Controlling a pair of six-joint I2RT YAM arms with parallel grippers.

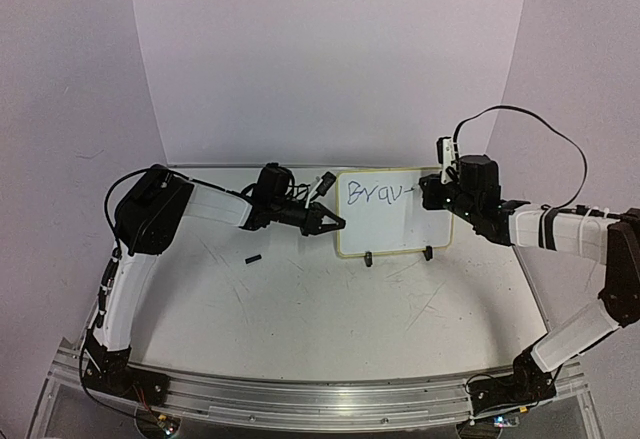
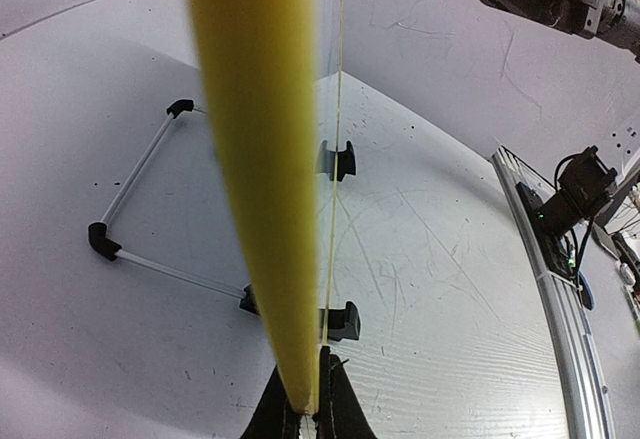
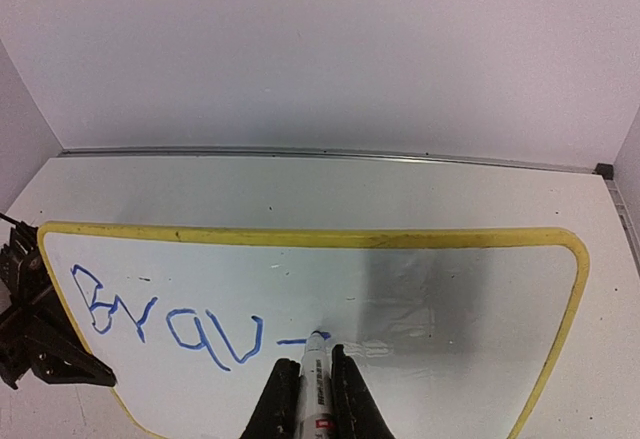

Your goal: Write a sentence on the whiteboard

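Observation:
The whiteboard (image 1: 395, 227) stands upright on two black clip feet (image 1: 370, 257) at the back middle of the table. Blue letters reading roughly "Brav-" (image 3: 170, 324) run across its left half. My left gripper (image 1: 325, 222) is shut on the board's left edge. In the left wrist view the yellow rim (image 2: 262, 179) runs edge-on out of that gripper (image 2: 312, 407). My right gripper (image 3: 318, 361) is shut on a white marker (image 3: 314, 384). The marker's blue tip rests on the board at the end of a short dash. In the top view this gripper (image 1: 432, 195) sits at the board's right side.
A small black piece (image 1: 253, 257), possibly a cap, lies on the scratched tabletop left of the board. A thin white rod frame with black corners (image 2: 130, 184) shows beside the board. The aluminium rail (image 1: 330, 399) runs along the near edge. A white backdrop rises close behind.

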